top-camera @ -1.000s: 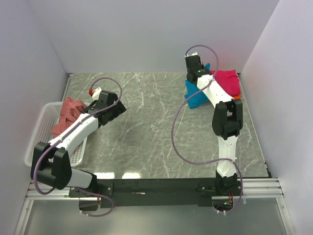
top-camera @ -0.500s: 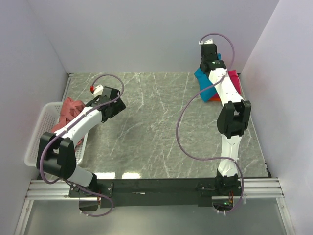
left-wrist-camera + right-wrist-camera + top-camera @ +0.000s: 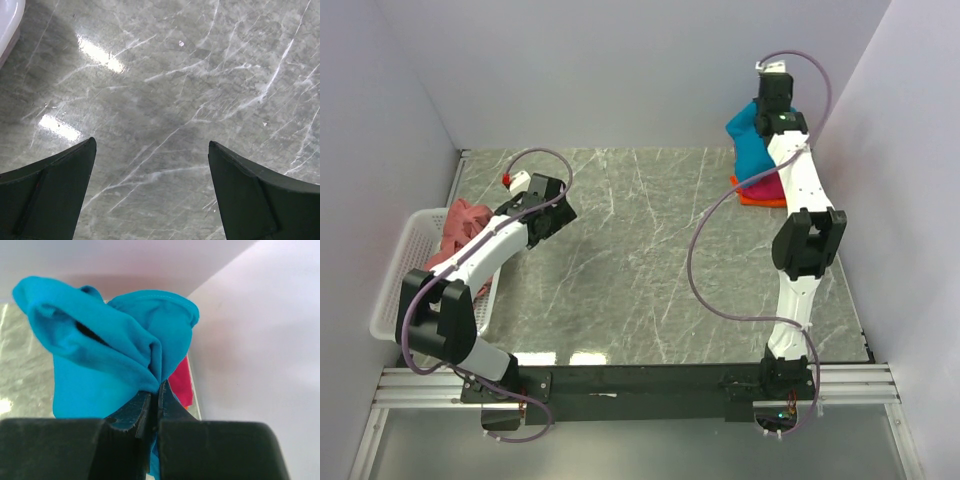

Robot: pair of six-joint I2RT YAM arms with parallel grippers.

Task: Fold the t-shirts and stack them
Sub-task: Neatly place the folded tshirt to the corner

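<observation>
My right gripper (image 3: 156, 387) is shut on the teal-blue t-shirt (image 3: 100, 350) and holds it bunched and hanging in the air at the back right (image 3: 752, 145), above the magenta t-shirt (image 3: 181, 382) and the orange t-shirt (image 3: 760, 196), which lie stacked on the table by the right wall. The dusty salmon-pink t-shirt (image 3: 462, 228) lies crumpled in the white basket (image 3: 412, 260) at the left. My left gripper (image 3: 150, 165) is open and empty over bare marble, next to the basket (image 3: 548, 205).
The grey marble table (image 3: 640, 250) is walled in white at the back and both sides. The right arm reaches close to the back right corner. The basket's rim shows at the top left of the left wrist view (image 3: 7, 20).
My right gripper has lifted the teal-blue t-shirt and carried it back and to the right, over the magenta and orange stack. My left arm has barely moved.
</observation>
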